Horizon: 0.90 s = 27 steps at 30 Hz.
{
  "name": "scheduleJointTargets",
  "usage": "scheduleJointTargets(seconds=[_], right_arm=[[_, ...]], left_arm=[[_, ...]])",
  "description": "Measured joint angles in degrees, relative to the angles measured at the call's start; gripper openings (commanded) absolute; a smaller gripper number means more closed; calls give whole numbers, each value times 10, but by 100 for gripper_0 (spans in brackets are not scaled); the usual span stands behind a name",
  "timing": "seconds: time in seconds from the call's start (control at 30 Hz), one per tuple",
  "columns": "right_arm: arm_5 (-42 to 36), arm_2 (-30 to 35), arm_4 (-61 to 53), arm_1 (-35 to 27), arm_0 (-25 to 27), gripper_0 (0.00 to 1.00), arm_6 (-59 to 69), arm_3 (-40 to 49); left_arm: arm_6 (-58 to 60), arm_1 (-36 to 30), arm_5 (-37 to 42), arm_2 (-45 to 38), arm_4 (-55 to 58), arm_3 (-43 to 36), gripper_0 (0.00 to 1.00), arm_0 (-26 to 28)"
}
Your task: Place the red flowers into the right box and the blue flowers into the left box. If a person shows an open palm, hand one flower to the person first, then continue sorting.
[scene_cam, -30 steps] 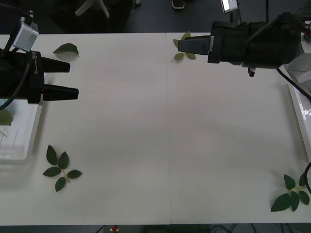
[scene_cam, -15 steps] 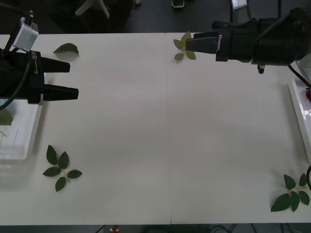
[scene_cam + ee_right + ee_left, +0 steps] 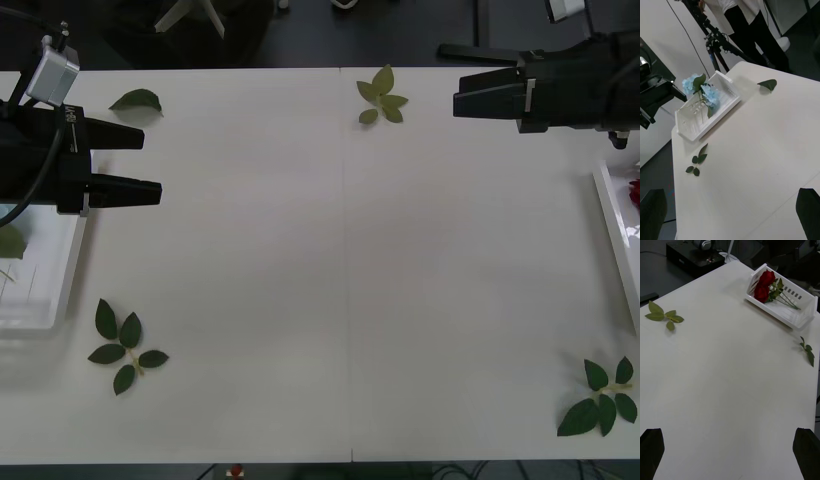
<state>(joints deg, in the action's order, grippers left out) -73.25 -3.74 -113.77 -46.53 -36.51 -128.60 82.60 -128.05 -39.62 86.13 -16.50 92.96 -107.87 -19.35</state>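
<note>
Right end effector (image 3: 455, 78) farther right, opened.

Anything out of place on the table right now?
Nothing stands out. Red roses lie in the right box, blue hydrangeas in the left box. Loose leaf sprigs are scattered on the table. Left end effector and right end effector are open.

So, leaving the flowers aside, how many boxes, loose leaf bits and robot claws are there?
Boxes: 2 (left box, right box)
Loose leaf pieces: 4 (single leaf, far sprig, near-left sprig, near-right sprig)
Grippers: 2 (left gripper, right gripper, both open)
Total: 8
</note>
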Motion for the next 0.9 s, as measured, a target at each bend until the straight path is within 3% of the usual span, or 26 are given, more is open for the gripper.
scheduleJointTargets(seconds=[0.3,0.9], right_arm=[[0,1,-35,-12,47,100,-31,0],[0,-2,-35,-16,50,100,-62,0]], left_arm=[[0,0,0,0,0,0,100,0],[0,0,0,0,0,0,100,0]])
